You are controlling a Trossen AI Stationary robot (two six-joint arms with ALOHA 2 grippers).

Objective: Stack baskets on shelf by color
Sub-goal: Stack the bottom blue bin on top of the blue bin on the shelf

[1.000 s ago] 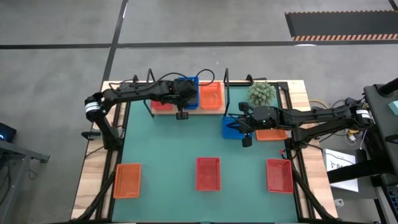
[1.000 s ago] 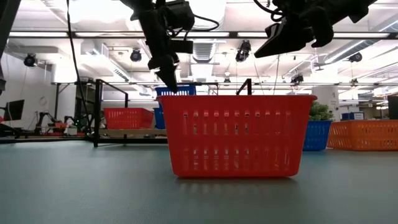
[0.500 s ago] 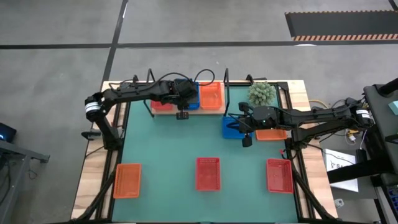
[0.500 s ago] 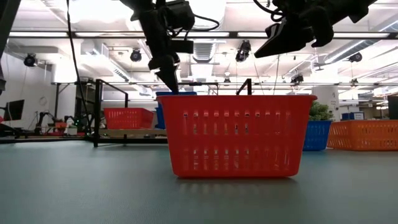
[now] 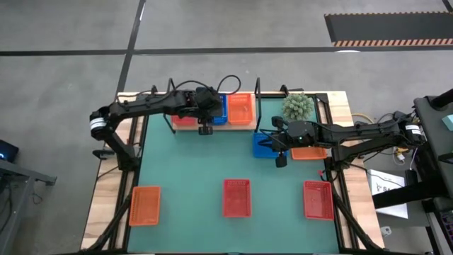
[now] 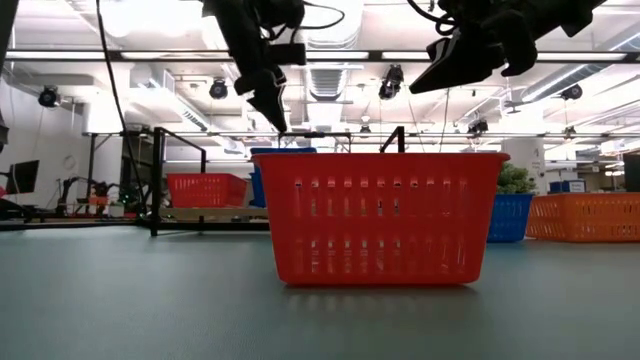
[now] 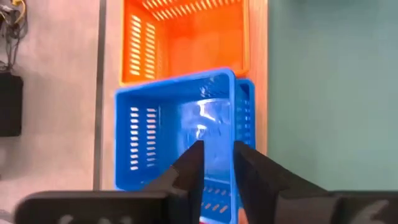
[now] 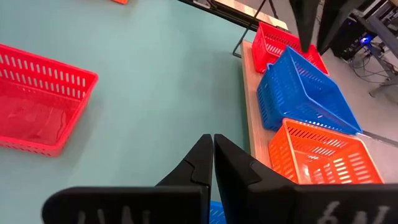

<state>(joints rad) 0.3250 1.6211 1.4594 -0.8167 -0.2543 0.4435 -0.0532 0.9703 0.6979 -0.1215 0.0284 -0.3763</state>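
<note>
- Hovering over the shelf, the left gripper is being kept a little apart with nothing held, probably just clear of the blue basket.
- That basket, slotted plastic, is being seated crookedly in another blue one, beside an orange basket.
- Right gripper is being kept closed, empty.

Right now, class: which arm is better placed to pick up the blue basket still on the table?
Right. The right gripper, shut and empty, hangs beside the blue basket on the table. The left gripper is across at the shelf, over its stacked blue one.
</note>
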